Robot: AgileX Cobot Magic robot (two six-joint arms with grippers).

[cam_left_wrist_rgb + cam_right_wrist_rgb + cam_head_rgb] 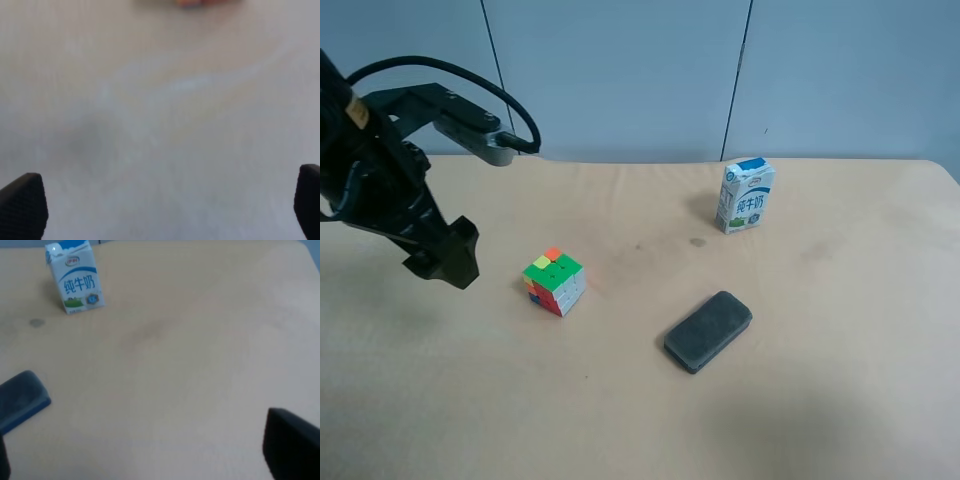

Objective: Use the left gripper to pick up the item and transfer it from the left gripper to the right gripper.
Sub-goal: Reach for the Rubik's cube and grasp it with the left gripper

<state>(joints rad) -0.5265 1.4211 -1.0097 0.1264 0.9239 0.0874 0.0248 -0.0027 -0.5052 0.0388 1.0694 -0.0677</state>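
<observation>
The cube [192,2] is a blurred, cropped sliver.

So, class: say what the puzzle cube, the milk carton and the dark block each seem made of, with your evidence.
Puzzle cube: likely hard plastic, flat bright colour squares in a grid.
Milk carton: probably coated paperboard, folded top, printed faces.
Dark block: perhaps foam or rubber; matte, rounded edges, no shine.

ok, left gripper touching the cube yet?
Apart. The exterior high view shows bare table between the left gripper and the cube; the left wrist view shows open, empty jaws.
</observation>
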